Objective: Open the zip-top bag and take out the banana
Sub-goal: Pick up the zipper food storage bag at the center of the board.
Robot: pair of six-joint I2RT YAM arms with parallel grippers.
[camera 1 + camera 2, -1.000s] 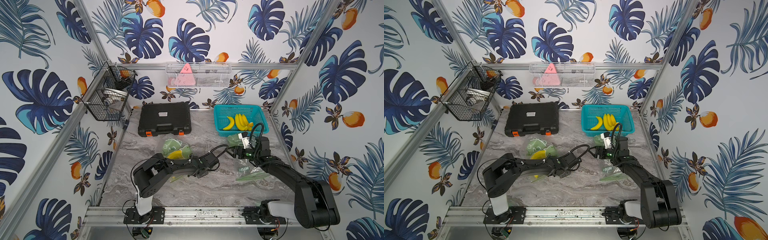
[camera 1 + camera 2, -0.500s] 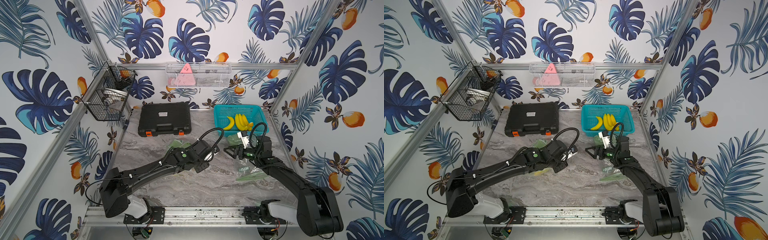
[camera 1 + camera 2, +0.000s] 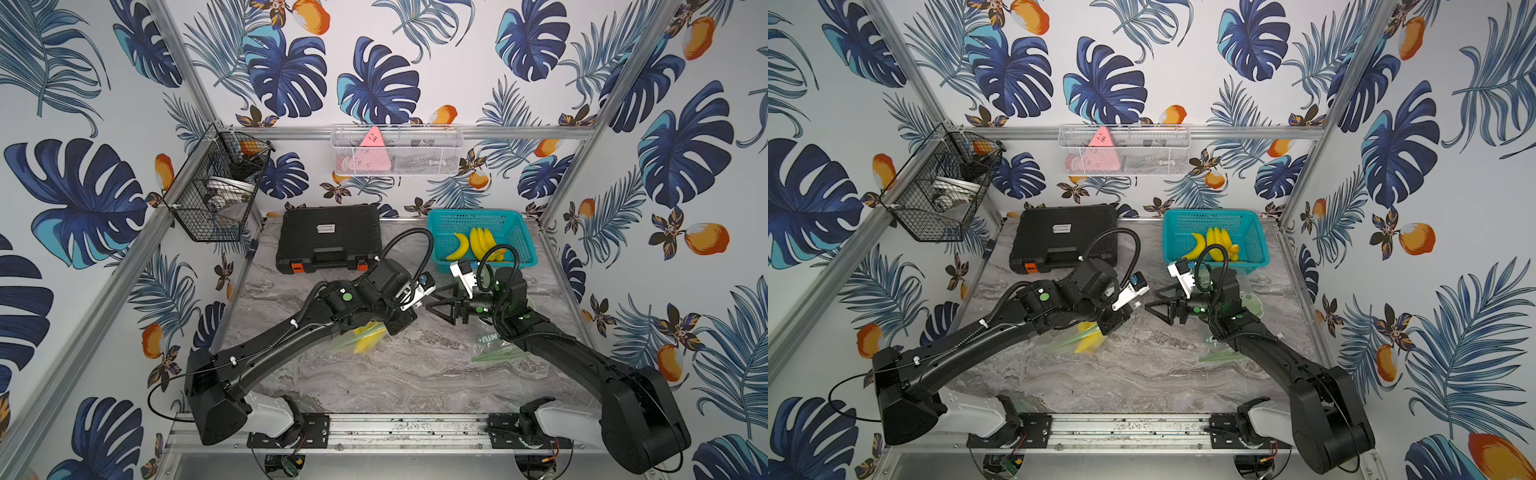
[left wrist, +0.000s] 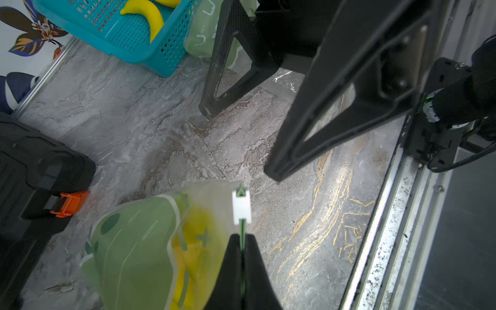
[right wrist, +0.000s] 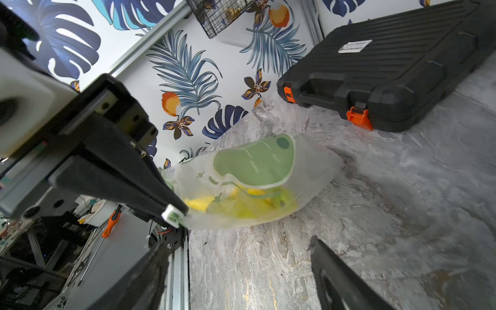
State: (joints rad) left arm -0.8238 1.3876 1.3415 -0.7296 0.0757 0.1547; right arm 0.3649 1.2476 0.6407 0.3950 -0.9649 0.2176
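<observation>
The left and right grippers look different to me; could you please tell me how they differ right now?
The left gripper is shut; the right gripper is open wide. The left gripper pinches the zip-top bag at its top edge, beside the white slider; the right gripper holds nothing. Both are black and point toward each other.

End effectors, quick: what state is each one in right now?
Left end effector: shut on the zip-top bag, pinching its zip edge just below the white slider.
Right end effector: open, holding nothing.
</observation>
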